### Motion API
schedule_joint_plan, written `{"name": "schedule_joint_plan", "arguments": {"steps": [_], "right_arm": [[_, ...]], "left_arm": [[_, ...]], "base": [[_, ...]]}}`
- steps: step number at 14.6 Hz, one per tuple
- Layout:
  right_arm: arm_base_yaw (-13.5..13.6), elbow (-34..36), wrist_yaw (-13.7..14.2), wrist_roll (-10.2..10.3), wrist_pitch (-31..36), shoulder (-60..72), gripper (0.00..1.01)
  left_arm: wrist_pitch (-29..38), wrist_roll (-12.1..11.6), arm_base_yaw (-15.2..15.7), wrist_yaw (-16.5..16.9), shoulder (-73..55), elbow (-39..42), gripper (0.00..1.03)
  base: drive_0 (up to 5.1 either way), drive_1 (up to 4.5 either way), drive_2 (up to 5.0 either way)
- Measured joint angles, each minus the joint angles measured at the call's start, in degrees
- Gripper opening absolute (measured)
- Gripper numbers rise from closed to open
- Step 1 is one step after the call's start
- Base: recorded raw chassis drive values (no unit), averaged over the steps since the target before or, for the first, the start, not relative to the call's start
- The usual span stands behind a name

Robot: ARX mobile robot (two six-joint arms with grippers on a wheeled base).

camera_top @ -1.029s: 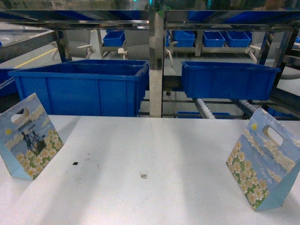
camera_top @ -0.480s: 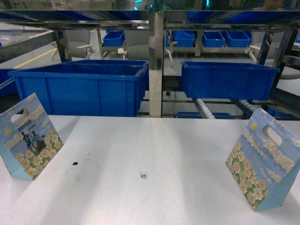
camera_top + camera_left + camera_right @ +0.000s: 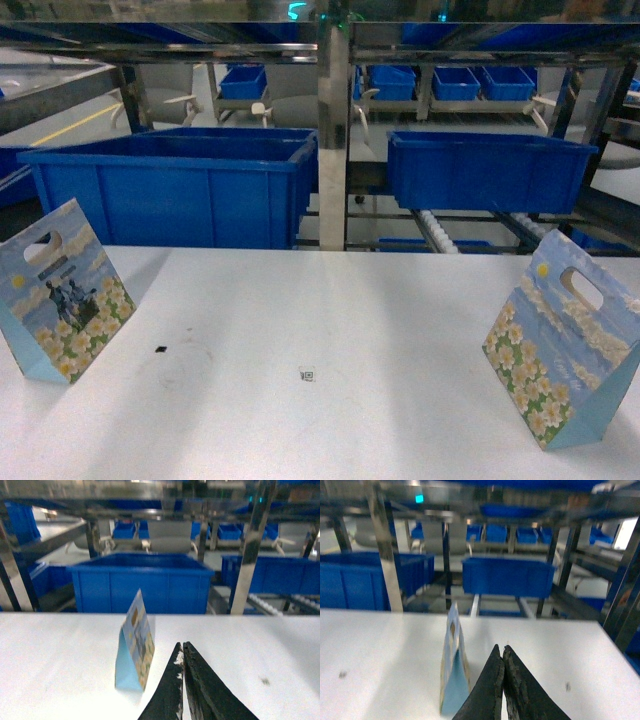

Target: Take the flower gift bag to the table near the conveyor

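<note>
Both our flower-printed paper gift bags, left (image 3: 66, 292) and right (image 3: 561, 345), stand untouched on the matte white worktop (image 3: 330, 320) beside the steel roller conveyor (image 3: 440, 232); left claw (image 3: 183, 652) and right claw (image 3: 502, 655) pressed together, empty

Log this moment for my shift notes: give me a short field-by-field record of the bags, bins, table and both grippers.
left bag: flower gift bag standing upright at the left edge of the table
right bag: flower gift bag standing upright at the table's right edge
bins: large blue bin behind the table on the left, smaller blue bin on the conveyor to the right
marker: small square printed marker near the table's middle
left gripper: shut, empty, right of the left bag
right gripper: shut, empty, right of the right bag
</note>
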State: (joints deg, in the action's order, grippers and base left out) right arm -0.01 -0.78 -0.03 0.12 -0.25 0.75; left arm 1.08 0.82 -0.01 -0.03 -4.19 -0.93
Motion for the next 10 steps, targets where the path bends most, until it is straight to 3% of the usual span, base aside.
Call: {"name": "schedule_joint_plan", "arguments": {"steps": [10], "right_arm": [[0.00, -0.02, 0.00, 0.00, 0.02, -0.50, 0.02]], "left_arm": [[-1.31, -0.02, 0.00, 0.00, 3.61, 0.02, 0.02]], "base": [[0.0, 0.00, 0.0]]}}
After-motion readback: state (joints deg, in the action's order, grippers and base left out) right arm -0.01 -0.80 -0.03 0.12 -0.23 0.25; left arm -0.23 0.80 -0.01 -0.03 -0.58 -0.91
